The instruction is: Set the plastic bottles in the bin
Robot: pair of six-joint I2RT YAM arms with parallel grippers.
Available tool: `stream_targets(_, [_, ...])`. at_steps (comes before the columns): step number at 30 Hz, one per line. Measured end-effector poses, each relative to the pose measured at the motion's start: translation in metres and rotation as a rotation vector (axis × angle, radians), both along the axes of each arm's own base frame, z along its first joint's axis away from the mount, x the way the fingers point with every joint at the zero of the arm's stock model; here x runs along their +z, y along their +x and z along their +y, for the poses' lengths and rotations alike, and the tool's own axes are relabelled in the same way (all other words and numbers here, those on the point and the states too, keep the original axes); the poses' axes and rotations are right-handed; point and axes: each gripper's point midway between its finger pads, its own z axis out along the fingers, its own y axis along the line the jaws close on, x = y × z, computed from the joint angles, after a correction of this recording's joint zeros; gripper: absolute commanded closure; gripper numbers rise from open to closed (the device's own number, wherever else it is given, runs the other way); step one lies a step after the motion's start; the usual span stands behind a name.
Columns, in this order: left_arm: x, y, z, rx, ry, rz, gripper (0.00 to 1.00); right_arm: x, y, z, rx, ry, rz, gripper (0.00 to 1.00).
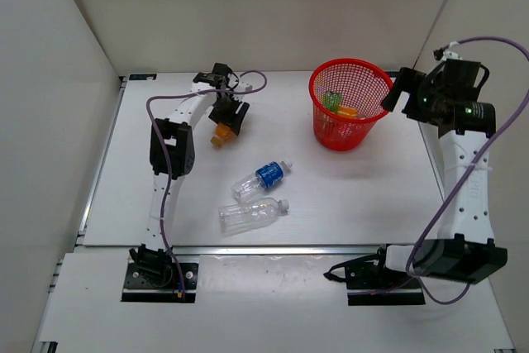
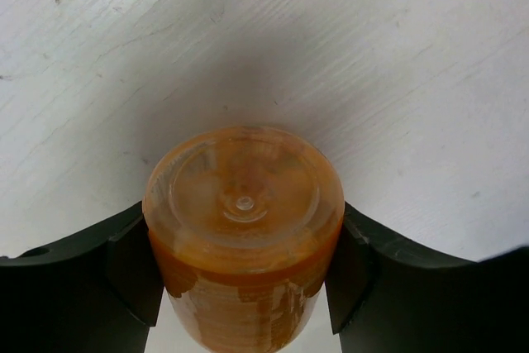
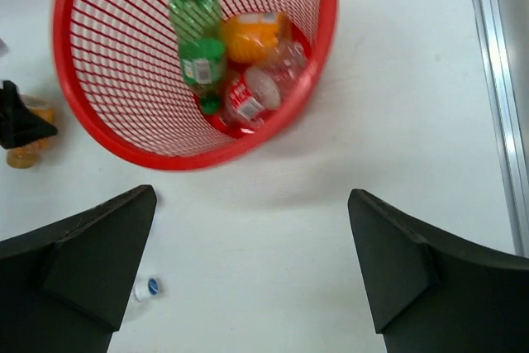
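3 bottles point(image 3: 248, 98) in bin point(image 1: 351, 134), 3 left.
L fingers point(image 2: 74, 287) grip orange bottle point(image 2: 244, 229); R fingers point(image 3: 74, 262) wide open, empty; blue-label bottle point(image 1: 263, 178), clear bottle point(image 1: 250, 216) lie on bench point(image 1: 372, 196).

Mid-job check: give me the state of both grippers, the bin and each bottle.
Left gripper: shut on the orange bottle.
Orange bottle: gripped, outside the bin.
Right gripper: open, empty.
Bin: upright, three bottles inside.
Green bottle: in the bin.
Second orange bottle: in the bin.
Red-label bottle: in the bin.
Blue-label bottle: lying on the table.
Clear bottle: lying on the table.
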Motion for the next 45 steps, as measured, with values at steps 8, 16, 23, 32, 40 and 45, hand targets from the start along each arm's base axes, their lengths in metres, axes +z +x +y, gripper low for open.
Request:
stream_targets(8, [0.089,0.038,-0.06,0.202,-0.111,-0.271,0.74,-0.069,-0.069,-0.044,-0.213,0.03,0.086,0.01])
stream_targets(16, [0.358,0.017,-0.21,0.177,-0.739,-0.833,0.7,-0.082,-0.104,-0.037,-0.229,-0.017,0.057,0.01])
stream_targets(23, [0.43,-0.011,-0.304,0.069,-1.072,-1.042,0.47,-0.085,-0.112,-0.01,-0.137,-0.022,0.026,0.01])
stream_targets(32, [0.296,0.0,-0.359,0.064,-0.966,-0.824,0.01,-0.086,-0.111,0.022,-0.006,-0.009,0.028,0.01])
stream_targets(40, [0.317,-0.039,-0.263,0.181,-0.842,-0.665,0.01,-0.095,-0.118,0.104,0.31,-0.033,0.083,0.01])
stream_targets(45, [0.314,-0.118,-0.138,0.367,-0.683,-0.64,0.01,-0.113,-0.129,0.186,0.533,-0.024,0.164,0.01])
